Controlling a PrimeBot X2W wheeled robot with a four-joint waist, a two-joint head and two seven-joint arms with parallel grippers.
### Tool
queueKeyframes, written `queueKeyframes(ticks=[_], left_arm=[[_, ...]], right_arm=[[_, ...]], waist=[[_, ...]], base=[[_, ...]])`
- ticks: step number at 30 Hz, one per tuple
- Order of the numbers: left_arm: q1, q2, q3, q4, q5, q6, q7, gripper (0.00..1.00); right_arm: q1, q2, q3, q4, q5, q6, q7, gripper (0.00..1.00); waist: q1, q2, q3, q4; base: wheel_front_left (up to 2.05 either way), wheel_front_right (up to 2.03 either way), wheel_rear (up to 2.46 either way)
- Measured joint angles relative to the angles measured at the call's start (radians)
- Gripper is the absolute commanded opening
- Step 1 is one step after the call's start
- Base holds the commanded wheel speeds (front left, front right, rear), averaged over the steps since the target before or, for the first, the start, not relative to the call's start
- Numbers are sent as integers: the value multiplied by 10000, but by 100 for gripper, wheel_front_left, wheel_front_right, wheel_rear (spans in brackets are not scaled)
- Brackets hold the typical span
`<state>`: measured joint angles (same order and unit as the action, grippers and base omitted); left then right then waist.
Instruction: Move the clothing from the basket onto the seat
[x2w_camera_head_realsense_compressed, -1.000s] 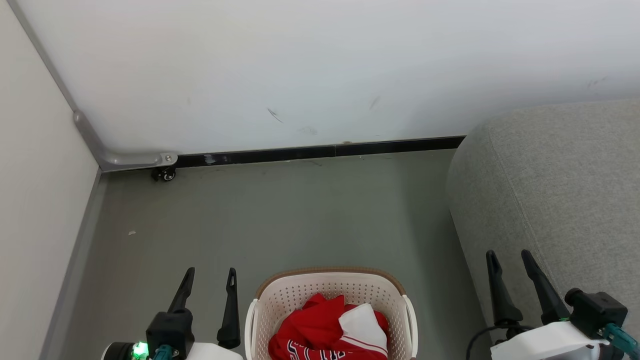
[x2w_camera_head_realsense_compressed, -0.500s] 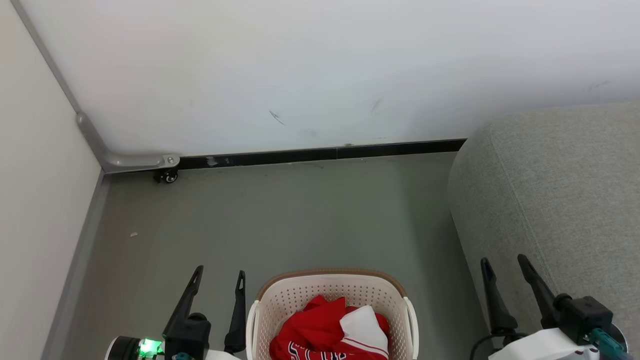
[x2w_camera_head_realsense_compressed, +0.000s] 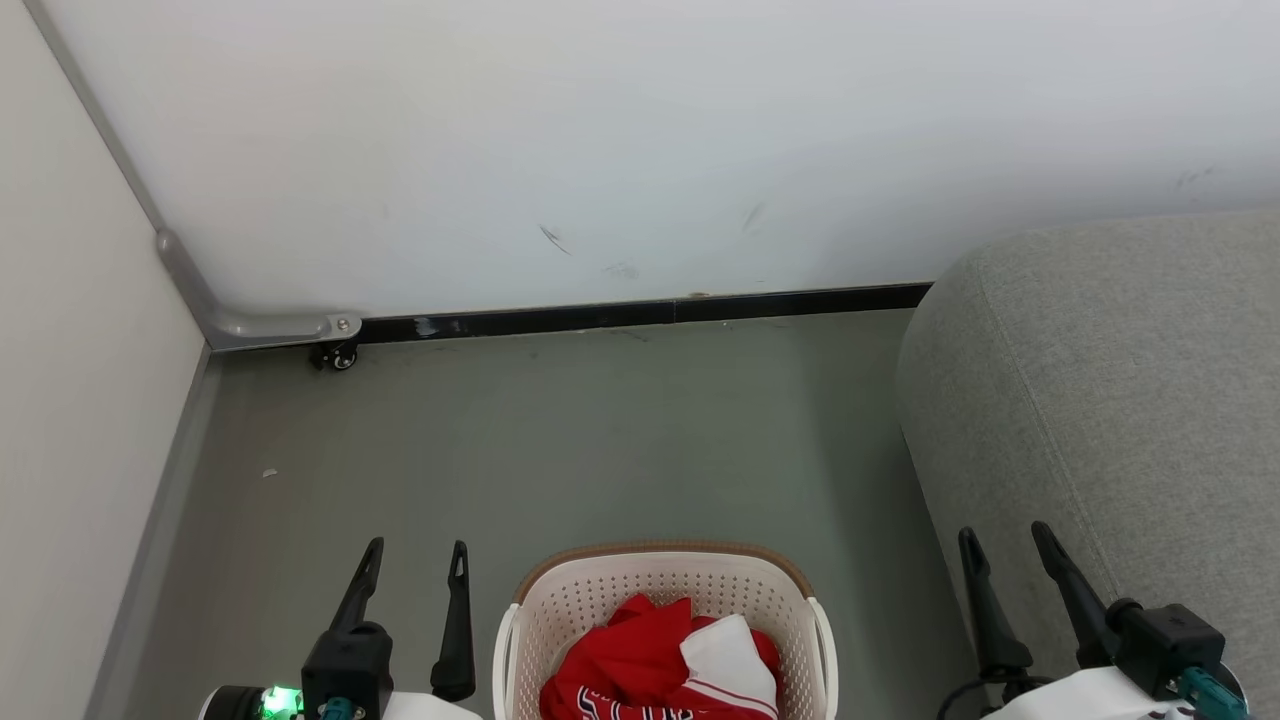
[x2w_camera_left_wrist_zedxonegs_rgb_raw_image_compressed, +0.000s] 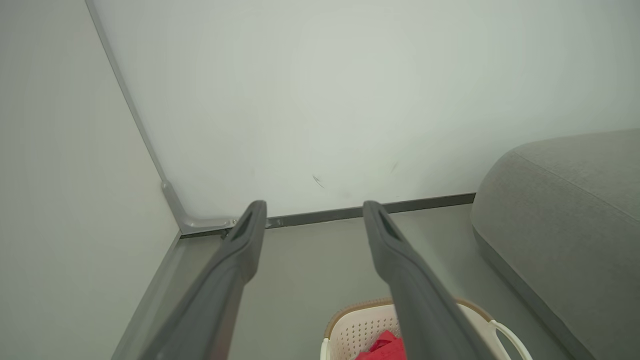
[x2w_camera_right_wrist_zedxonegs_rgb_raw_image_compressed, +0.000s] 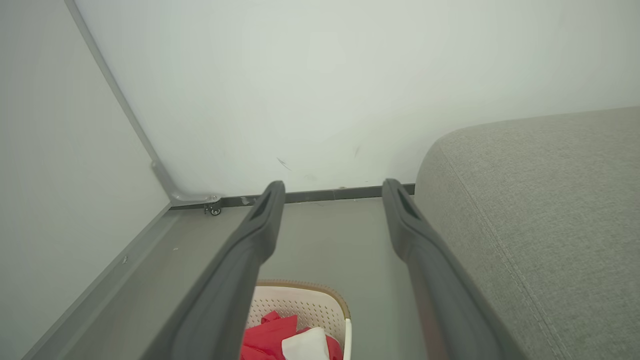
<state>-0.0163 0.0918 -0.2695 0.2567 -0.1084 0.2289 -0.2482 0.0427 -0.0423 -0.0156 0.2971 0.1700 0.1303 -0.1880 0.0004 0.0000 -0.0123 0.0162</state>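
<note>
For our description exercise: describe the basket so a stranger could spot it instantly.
Find the big grey seat on the right; the basket stands on the floor just left of it. It alone is cream perforated plastic with a brown rim, holding red-and-white clothing.

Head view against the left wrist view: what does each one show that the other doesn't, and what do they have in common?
The head view adds the right gripper, open beside the seat, and the white panel and lettering on the clothing. The left wrist view adds a close look along the open left gripper, with one finger overlapping the basket. Both show the left gripper, the basket with red clothing inside, the seat, the grey floor and the dark baseboard.
</note>
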Motion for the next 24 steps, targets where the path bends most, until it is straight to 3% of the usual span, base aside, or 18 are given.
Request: queueKeyframes(ticks=[24], left_arm=[[-101, -13, 508, 282, -121, 15, 0, 100]], right_arm=[[-19, 2, -56, 12, -2, 2, -205, 100]], waist=[[-1, 0, 94, 69]], base=[[0, 0, 0]])
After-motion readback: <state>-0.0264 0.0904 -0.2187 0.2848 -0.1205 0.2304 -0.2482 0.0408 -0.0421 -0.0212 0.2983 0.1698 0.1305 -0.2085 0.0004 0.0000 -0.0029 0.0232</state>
